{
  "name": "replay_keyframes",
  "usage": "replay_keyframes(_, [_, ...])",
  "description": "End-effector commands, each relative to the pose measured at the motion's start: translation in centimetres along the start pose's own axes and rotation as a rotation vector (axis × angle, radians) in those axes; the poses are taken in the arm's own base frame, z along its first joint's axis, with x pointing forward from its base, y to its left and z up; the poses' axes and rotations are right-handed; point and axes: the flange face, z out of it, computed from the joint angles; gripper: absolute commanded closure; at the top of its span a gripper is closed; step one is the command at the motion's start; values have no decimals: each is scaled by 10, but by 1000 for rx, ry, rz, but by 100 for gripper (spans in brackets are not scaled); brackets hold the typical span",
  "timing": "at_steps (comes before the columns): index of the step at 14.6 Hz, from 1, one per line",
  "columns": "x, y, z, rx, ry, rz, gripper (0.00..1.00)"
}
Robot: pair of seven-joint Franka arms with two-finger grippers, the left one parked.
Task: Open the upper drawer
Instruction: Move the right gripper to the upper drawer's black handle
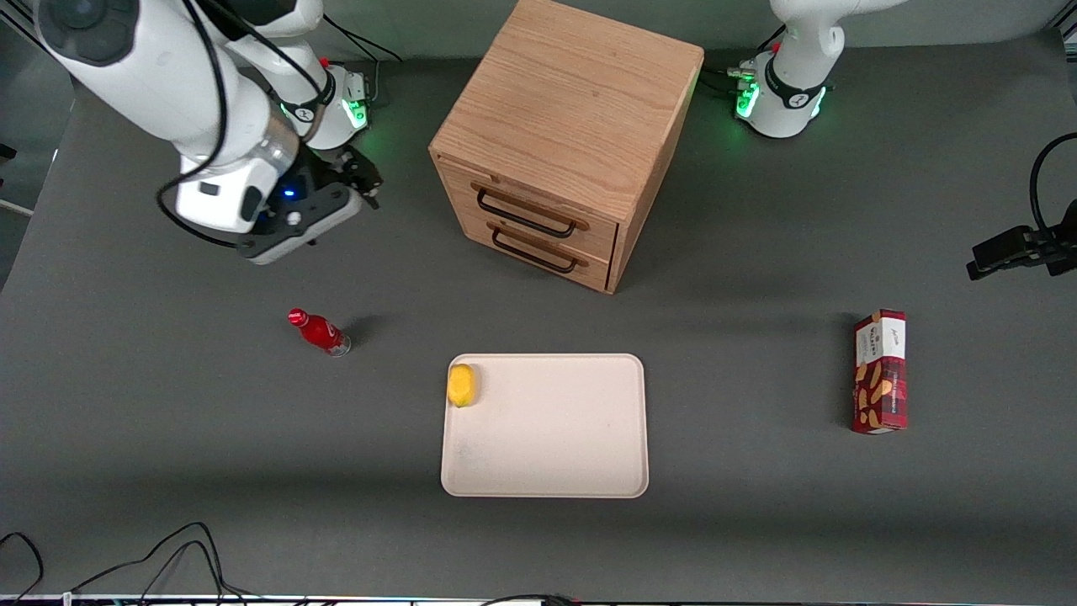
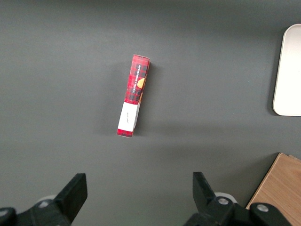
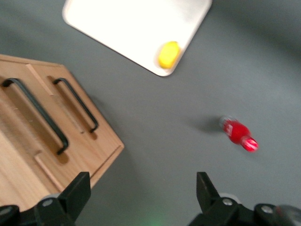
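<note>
The oak cabinet (image 1: 572,109) stands at the middle of the table, far from the front camera. Its upper drawer (image 1: 538,206) is shut, with a thin black wire handle (image 1: 526,215). The matching lower drawer (image 1: 543,252) is also shut. In the right wrist view the upper drawer's handle (image 3: 35,115) is the longer-looking one, beside the lower handle (image 3: 77,103). My gripper (image 1: 363,181) hangs above the table beside the cabinet, toward the working arm's end, apart from it. It is open and empty (image 3: 143,197), over bare table next to the cabinet's lower corner.
A red bottle (image 1: 320,332) (image 3: 239,133) lies nearer the front camera than the gripper. A cream tray (image 1: 547,454) (image 3: 117,28) holds a yellow fruit (image 1: 461,385) (image 3: 169,54) in front of the drawers. A red snack box (image 1: 880,371) (image 2: 134,95) lies toward the parked arm's end.
</note>
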Motion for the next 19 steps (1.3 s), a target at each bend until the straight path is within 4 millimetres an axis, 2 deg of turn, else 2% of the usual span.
replay_keyframes(1, [22, -12, -1, 73, 29, -194, 0])
replay_keyframes(5, [41, -11, 1, 179, 77, -236, 0])
replay_keyframes(9, [56, -7, 13, 268, 103, -265, 0])
replay_keyframes(12, [70, -3, 34, 304, 94, -268, 0])
replay_keyframes(14, [76, -24, 51, 311, 66, -315, 0])
replay_keyframes(17, [80, -35, 69, 266, 31, -369, 0])
replay_keyframes(18, [79, -60, 76, 235, 16, -449, 0])
replay_keyframes(19, [79, -68, 83, 225, 5, -479, 0])
